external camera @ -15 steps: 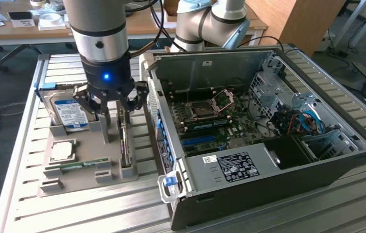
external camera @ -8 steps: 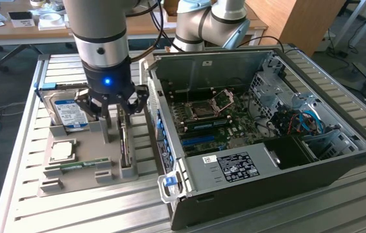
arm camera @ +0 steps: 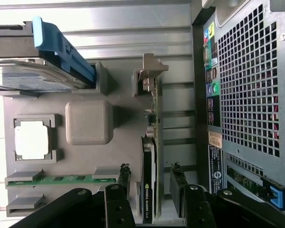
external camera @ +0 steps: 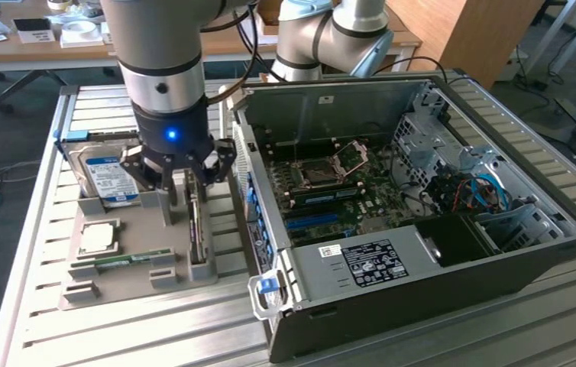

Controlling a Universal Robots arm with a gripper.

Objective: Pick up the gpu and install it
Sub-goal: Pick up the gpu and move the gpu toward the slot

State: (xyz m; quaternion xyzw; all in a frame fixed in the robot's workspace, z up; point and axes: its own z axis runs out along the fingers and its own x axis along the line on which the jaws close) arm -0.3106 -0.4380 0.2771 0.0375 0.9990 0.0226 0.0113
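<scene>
The claw (arm camera: 151, 190) stood part open, gripping nothing, a finger either side of the gpu (arm camera: 148, 166), whose long axis ran alongside the case (arm camera: 247, 85).

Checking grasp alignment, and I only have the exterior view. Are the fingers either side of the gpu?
Observer: Yes. In the wrist view the gpu stands on edge in its holder, with one of the fingers on each side.
Operator: Touching it?
Observer: No. There's a gap on both sides, and the fingers are open.
Operator: Which end are they at?
Observer: The black-faced end. The silver bracket is at the other end, against the holder's post.
</scene>
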